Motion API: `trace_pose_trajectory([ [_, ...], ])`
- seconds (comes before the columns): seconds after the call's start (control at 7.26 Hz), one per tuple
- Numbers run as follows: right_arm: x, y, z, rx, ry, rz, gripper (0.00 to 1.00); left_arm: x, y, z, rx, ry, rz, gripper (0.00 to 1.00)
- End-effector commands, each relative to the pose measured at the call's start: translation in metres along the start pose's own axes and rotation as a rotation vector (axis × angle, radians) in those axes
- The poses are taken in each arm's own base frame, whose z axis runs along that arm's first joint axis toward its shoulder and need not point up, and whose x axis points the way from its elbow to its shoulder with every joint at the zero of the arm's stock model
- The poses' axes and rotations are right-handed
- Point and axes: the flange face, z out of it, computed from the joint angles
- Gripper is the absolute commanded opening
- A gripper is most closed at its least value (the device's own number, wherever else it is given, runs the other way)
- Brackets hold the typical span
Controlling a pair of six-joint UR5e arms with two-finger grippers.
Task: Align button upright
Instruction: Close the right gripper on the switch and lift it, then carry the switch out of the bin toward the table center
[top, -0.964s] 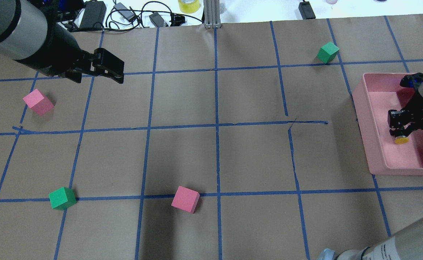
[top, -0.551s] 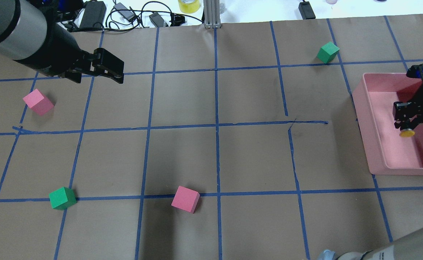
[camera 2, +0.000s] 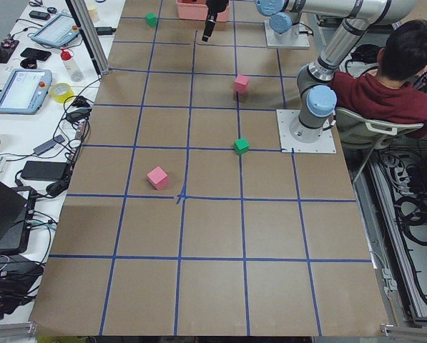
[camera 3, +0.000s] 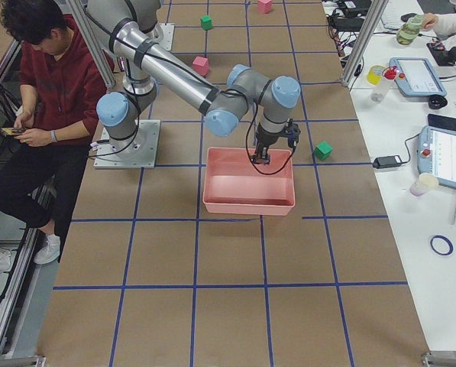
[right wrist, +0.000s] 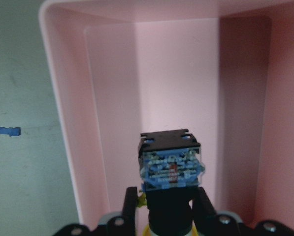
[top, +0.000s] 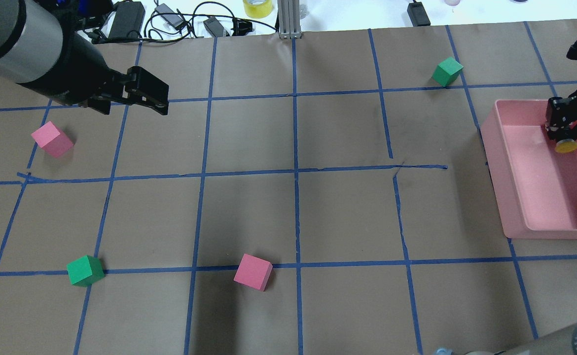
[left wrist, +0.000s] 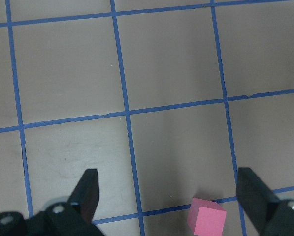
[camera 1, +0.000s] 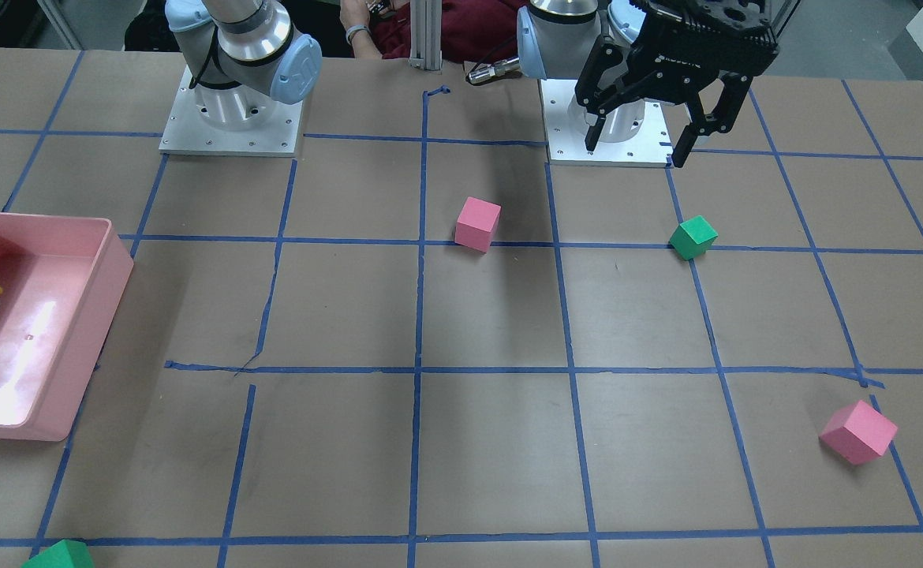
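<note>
Right wrist-mounted view: the right gripper (right wrist: 169,209) pinches the button (right wrist: 170,164) by its black body, over the pink bin (right wrist: 63,108). The grasp looks done; standing it upright and letting go are left. The left gripper (left wrist: 169,189) hangs spread, idle.

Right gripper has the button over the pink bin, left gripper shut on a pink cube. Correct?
No: the left gripper is open and empty; the left wrist view shows its jaws spread, the pink cube lying free. Rest holds: right gripper has the button over the pink bin.
</note>
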Motion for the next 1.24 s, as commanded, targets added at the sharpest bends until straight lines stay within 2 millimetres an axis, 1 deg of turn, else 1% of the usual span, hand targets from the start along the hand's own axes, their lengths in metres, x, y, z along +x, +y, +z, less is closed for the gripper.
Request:
trace_pose_trajectory([
  [0.0,-0.086,-0.009,-0.034,0.053,0.035,-0.070,0.00,0.001,0.006,0.000,-0.006,0.001,0.000,1.00],
  [0.14,-0.141,-0.006,-0.041,0.065,0.043,-0.057,0.00,0.001,0.007,0.000,-0.005,0.000,0.000,1.00],
  [0.28,-0.203,-0.004,-0.036,0.069,0.048,-0.081,0.00,0.001,0.007,0.000,-0.005,0.000,0.000,1.00],
  [0.41,-0.259,0.000,-0.035,0.104,0.051,-0.055,0.00,0.001,0.007,0.000,-0.005,0.000,0.000,1.00],
  [0.55,-0.299,-0.005,-0.028,0.166,0.052,-0.082,0.00,0.001,0.007,-0.001,-0.003,0.000,0.001,1.00],
  [0.69,-0.328,-0.007,-0.014,0.163,0.046,-0.119,0.00,0.001,0.007,-0.001,-0.003,0.000,0.001,1.00],
  [0.83,-0.357,-0.011,0.008,0.169,0.041,-0.152,0.00,0.001,0.007,-0.001,-0.003,0.000,0.001,1.00],
  [0.96,-0.394,-0.015,0.029,0.206,0.027,-0.110,0.00,0.001,0.007,-0.001,-0.003,0.000,0.001,1.00],
  [1.1,-0.423,-0.015,0.046,0.222,0.014,-0.104,0.00,0.001,0.007,-0.001,-0.003,0.000,0.001,1.00],
])
